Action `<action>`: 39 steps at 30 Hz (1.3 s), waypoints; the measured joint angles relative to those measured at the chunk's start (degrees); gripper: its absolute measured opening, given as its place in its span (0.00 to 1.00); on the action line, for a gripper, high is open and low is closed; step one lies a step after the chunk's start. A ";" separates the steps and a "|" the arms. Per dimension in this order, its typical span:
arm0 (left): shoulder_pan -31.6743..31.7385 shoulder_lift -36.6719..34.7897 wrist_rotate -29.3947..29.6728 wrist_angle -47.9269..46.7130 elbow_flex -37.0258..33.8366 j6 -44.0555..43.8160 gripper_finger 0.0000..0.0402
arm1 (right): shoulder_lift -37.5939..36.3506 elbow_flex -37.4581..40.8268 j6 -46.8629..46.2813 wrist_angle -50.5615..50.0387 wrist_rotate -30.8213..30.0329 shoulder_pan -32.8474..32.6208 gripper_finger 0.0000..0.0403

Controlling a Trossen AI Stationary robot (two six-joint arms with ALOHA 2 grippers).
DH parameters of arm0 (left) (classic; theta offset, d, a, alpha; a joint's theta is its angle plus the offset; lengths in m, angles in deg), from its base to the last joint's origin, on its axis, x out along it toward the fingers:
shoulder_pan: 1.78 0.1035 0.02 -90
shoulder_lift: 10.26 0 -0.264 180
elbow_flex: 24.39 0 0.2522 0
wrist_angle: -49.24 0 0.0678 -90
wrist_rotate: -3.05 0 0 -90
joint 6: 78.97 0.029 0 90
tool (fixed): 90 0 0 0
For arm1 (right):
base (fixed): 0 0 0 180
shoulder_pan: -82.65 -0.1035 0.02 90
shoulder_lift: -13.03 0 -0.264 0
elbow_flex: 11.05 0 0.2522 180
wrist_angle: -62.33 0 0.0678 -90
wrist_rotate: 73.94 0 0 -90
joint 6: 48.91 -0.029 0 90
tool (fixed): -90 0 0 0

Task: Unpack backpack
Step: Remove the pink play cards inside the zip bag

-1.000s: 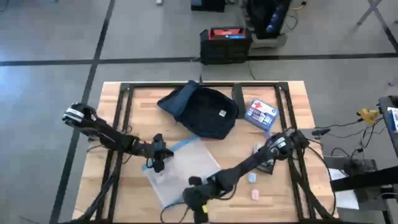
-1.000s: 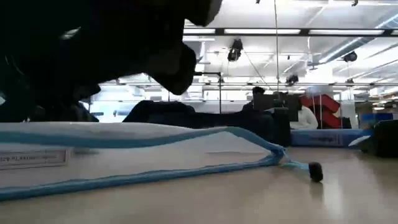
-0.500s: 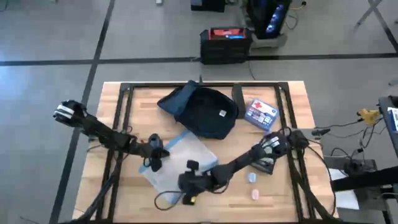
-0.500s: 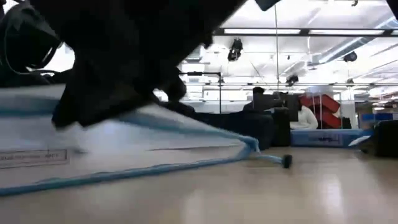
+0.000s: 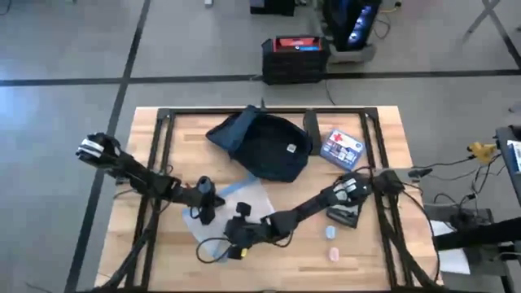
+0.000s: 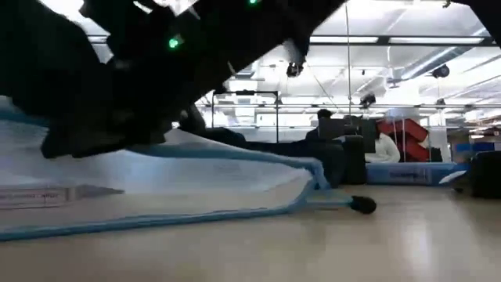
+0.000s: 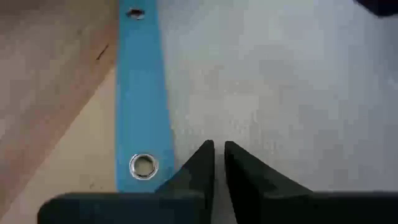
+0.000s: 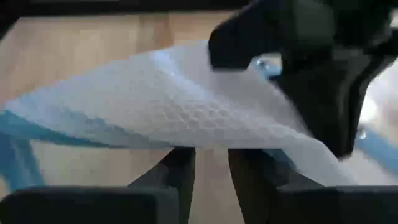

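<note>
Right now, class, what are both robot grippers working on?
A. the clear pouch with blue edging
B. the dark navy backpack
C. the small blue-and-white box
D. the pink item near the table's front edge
A: the left gripper and the right gripper both sit on the clear pouch, while the backpack lies apart, farther back.

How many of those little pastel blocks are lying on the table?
2. A pale blue block lies beside the right arm, and a pink block sits just nearer the table's front edge. Others may be hidden under the arms or the clear pouch.
</note>
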 joint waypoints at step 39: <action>-0.09 -1.74 1.82 -7.91 1.35 1.18 0.06 | -1.44 -1.66 -5.13 -20.55 3.20 -0.59 0.00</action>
